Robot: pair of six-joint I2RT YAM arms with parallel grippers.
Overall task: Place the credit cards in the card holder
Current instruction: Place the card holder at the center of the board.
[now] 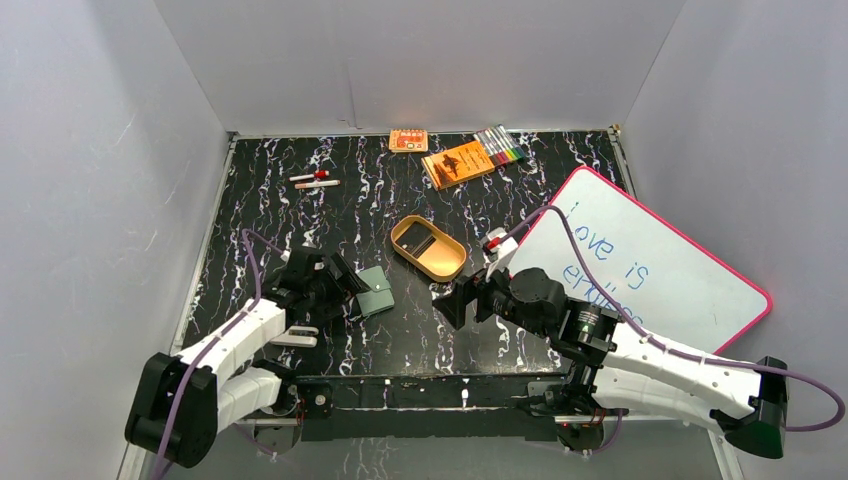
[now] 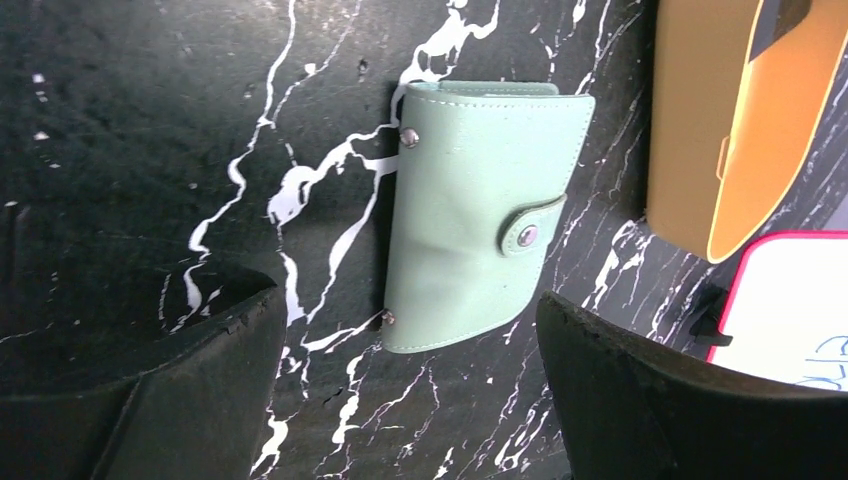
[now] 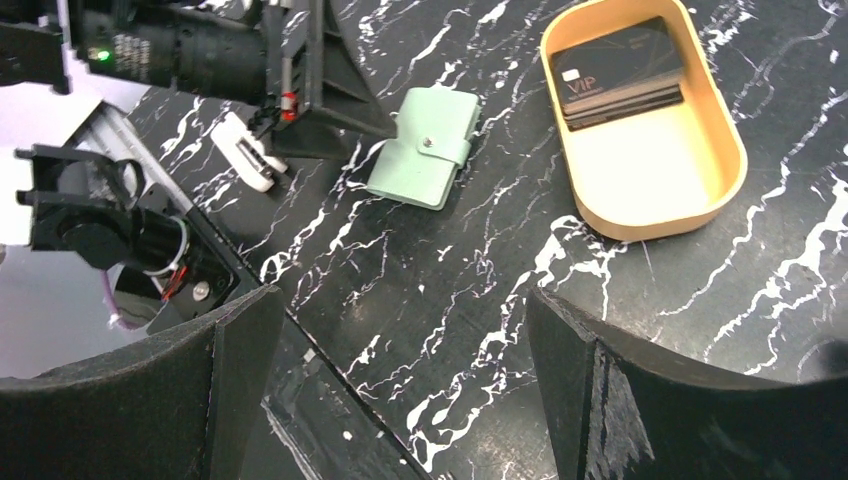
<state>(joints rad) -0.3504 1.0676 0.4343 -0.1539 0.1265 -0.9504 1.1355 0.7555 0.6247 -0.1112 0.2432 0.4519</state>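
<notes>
From above, the left pincer [image 1: 348, 285] sits just beside the closed card holder [image 1: 375, 291] on the table [image 1: 260, 200]; the right pincer [image 1: 452, 300] hangs near the tan tray [image 1: 450, 268]. In the left wrist view its pincer is spread, the snapped-shut holder lying just ahead, in the gap. In the right wrist view that pincer is spread too; the credit cards [image 3: 615, 75] lie stacked in the tray ahead to its right, the holder ahead, centred.
</notes>
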